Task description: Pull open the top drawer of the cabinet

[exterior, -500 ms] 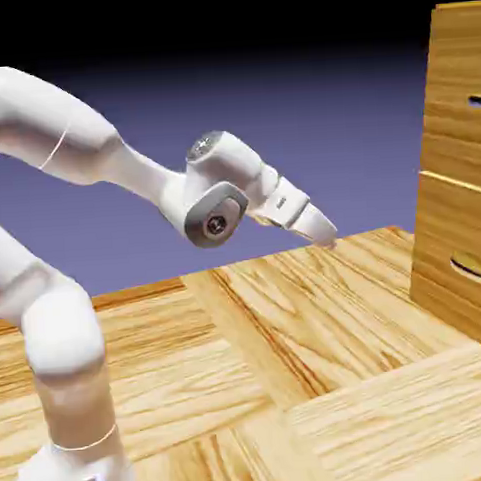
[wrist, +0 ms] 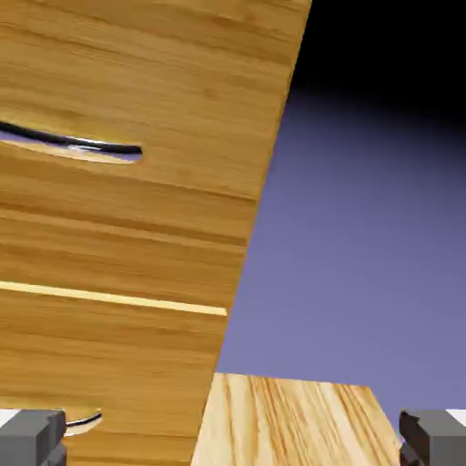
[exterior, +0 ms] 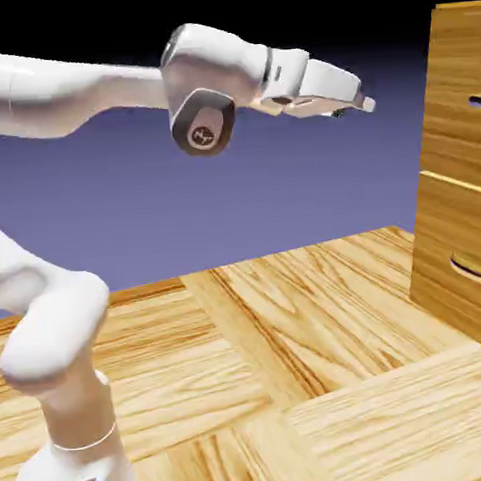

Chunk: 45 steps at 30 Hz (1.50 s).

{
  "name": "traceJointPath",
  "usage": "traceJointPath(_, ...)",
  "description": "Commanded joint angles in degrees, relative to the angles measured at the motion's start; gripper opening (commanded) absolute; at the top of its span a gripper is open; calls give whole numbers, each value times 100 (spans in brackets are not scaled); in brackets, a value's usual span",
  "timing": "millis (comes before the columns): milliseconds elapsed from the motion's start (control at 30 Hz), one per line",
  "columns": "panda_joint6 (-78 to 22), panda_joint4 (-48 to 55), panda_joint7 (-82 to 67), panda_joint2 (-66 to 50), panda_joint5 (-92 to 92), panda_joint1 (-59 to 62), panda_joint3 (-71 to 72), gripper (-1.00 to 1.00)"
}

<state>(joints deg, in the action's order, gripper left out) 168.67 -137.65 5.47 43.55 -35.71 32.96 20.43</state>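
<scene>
The claw (exterior: 361, 103) hangs spread and empty, well left of the cabinet (exterior: 461, 171). The top drawer (wrist: 136, 100) shows its handle (wrist: 73, 144) off-centre in the hand view, so a straight advance may strike bare wood or miss the handle.

Honey parquet floor (exterior: 293, 382); plain blue-violet backdrop (exterior: 282, 202), black above.

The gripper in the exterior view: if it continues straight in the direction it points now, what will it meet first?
Probably the cabinet. The gripper, jaws open, points level toward it, about at the height of the top drawer. The hand view's centre lies near the cabinet's edge, so it might pass beside it.
</scene>
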Motion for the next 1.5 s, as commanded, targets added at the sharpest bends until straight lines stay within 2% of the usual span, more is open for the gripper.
traceJointPath(0,-33,144,-229,67,-221,208,126,0)
traceJointPath(1467,-1482,6485,-10270,3024,-9915,9344,5674,0)
